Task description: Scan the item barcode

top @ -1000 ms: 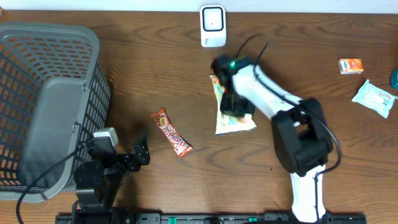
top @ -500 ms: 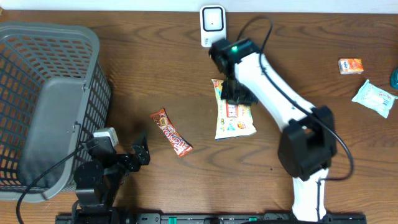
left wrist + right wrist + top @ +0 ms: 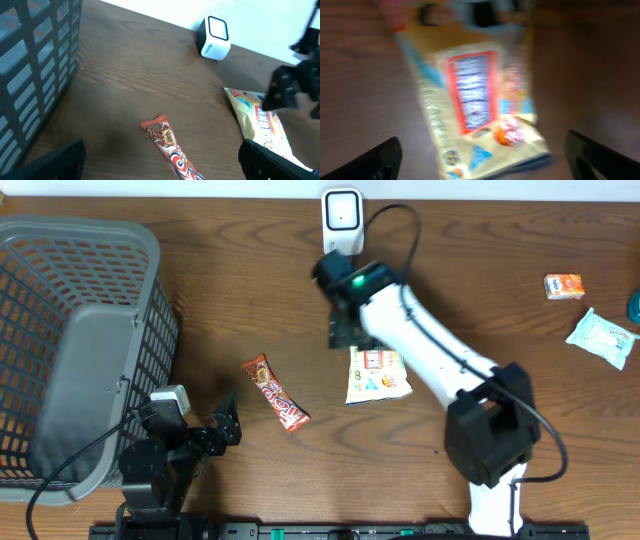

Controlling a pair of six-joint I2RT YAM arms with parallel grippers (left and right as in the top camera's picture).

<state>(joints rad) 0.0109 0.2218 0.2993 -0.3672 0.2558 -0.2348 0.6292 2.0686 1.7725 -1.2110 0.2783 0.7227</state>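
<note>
The white barcode scanner (image 3: 342, 222) stands at the table's back edge and also shows in the left wrist view as the scanner (image 3: 214, 37). A yellow snack bag (image 3: 377, 373) lies flat on the wood in front of it. My right gripper (image 3: 345, 330) hovers open just above the bag's far-left corner, holding nothing. In the blurred right wrist view the bag (image 3: 475, 95) lies free between the wide-spread fingers of the gripper (image 3: 482, 145). My left gripper (image 3: 225, 425) rests open near the front edge, with a red-brown candy bar (image 3: 275, 392) just ahead of it.
A grey mesh basket (image 3: 70, 330) fills the left side. An orange packet (image 3: 564, 286) and a white-green packet (image 3: 602, 337) lie at the far right. The right arm's black base (image 3: 485, 435) stands at the front right.
My right gripper has opened and let go of the snack bag, which now lies flat on the table. The gripper has moved left and back toward the scanner. The left arm has not moved.
</note>
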